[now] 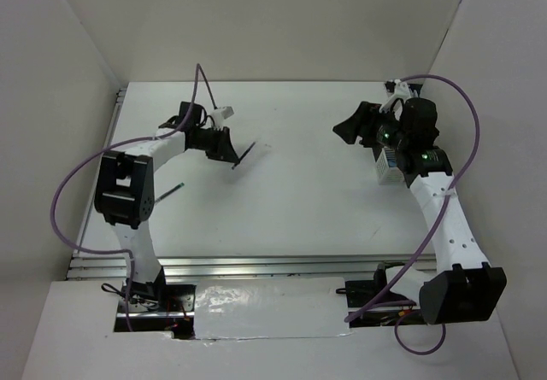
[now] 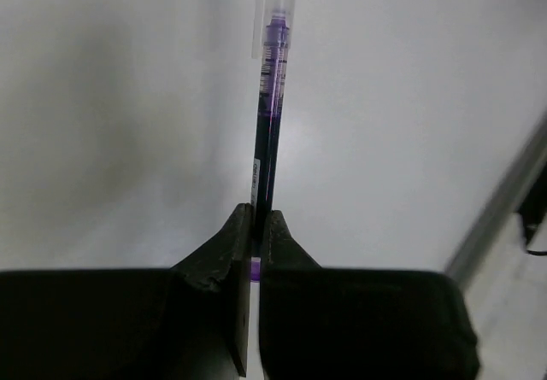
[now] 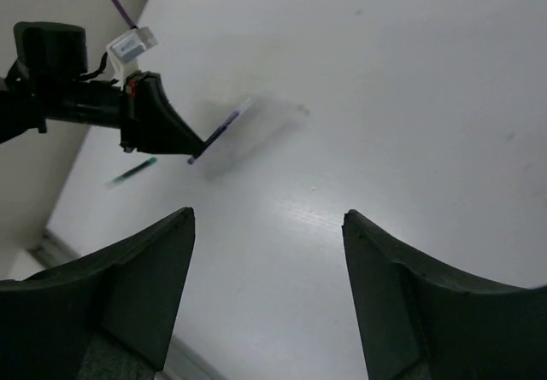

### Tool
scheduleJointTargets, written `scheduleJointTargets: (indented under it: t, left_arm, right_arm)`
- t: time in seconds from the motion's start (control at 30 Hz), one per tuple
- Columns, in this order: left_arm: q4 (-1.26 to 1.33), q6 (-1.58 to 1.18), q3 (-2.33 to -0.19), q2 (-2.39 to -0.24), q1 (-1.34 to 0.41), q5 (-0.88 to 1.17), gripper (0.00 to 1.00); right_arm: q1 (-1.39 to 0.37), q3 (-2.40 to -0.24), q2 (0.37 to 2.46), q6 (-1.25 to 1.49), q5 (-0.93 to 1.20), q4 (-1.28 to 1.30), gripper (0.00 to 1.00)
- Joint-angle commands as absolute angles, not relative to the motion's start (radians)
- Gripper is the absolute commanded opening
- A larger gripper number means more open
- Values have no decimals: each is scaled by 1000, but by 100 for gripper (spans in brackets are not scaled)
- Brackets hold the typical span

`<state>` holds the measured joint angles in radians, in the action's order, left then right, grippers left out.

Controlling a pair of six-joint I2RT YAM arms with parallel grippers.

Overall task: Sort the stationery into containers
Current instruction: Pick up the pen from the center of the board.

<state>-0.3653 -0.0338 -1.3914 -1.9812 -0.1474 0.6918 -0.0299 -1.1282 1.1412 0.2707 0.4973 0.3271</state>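
I count two pens and my two end effectors.

My left end effector (image 2: 255, 222) is closed tight on the purple pen (image 2: 269, 132). The two fingers (image 2: 224, 252) pinch its lower end with only the barrel between them. The pen runs straight out past my fingertips. It has a slim dark barrel, purple ink shows inside it, and a clear cap covers the far end. A small strip of print runs along the barrel. From above, it juts out of my left end effector (image 1: 224, 145) at a slant, and its shadow falls on the white desk (image 1: 299, 201) beside it.

The second pen (image 1: 171, 190) is thin and dark. It lies flat on the desk behind my left end effector, toward my own base and off to its left, apart from it. From the right wrist it looks blurred and greenish (image 3: 132, 172).

My right end effector (image 3: 267, 218) stands wide open, with only bare desk between its fingers. It sits well apart from the left one and faces it across the desk.

A pale boxy thing (image 1: 383, 168) is partly hidden under my right arm. I cannot tell what it is.
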Motion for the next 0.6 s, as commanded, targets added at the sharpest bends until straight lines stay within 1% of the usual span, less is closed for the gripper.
scheduleJointTargets:
  t: [0.0, 0.1, 0.23, 0.43, 0.57]
  left_arm:
    - [-78, -271, -1347, -1795, -215, 946, 0]
    - [-11, -368, -1306, -1726, -284, 991, 0]
    - [155, -504, -1212, -1620, -366, 1031, 0]
    - [186, -509, -1167, -1530, -446, 1054, 0]
    - [146, -474, -1183, -1514, -468, 1037, 0]
  right_arm:
    - [-47, -1124, 1138, 426, 672, 253, 77]
    - [-78, -1153, 1170, 452, 704, 227, 79]
    - [-127, -1221, 1224, 439, 716, 233, 80]
    - [-199, -1305, 1304, 413, 704, 230, 81]
    - [-235, -1312, 1341, 405, 710, 241, 79]
